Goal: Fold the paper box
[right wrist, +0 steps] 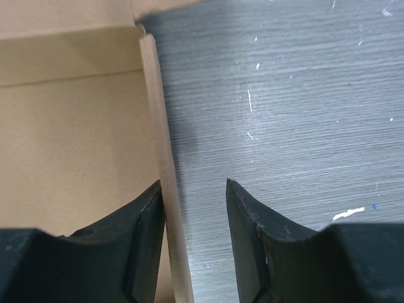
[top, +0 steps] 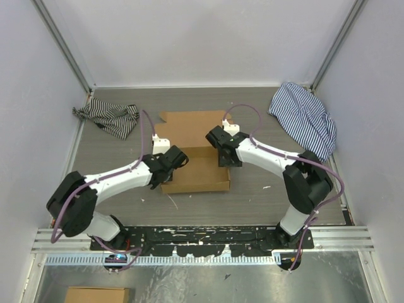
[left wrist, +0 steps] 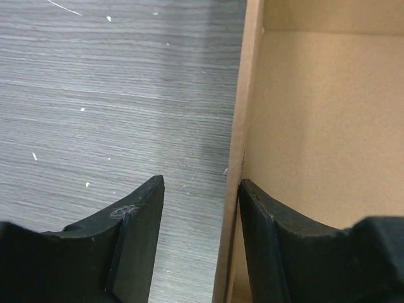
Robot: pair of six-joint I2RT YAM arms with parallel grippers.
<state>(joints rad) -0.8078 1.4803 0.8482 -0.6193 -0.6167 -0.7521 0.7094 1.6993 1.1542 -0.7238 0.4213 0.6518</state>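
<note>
where the two arms meet mid-table, the paper box (top: 197,175) lies partly formed: near part is a shallow tray w/ side walls up, far panel flat on the table (top: 265,126) and reaching toward the back. plain brown cardboard, open side up.

left gripper (top: 175,159) straddles the tray's left wall (left wrist: 238,113). jaws spread, not pinching: outer finger (left wrist: 136,221) hangs over bare grey tabletop w/ a clear gap to the cardboard, inner finger (left wrist: 278,227) sits inside the tray right against the wall.

right gripper (top: 222,154) does the same at the right wall (right wrist: 163,120). jaws spread here too: inner finger (right wrist: 136,218) is inside the tray, touching or nearly touching the wall, outer finger (right wrist: 259,221) is over the table, apart from it.

further out: a dark striped cloth (top: 108,117) bunched at far left, a blue striped cloth (top: 304,117) at far right, both well apart from the box. small white specks (right wrist: 348,213) dot the tabletop. another cardboard piece (top: 96,295) lies below the table's near edge, bottom left.
</note>
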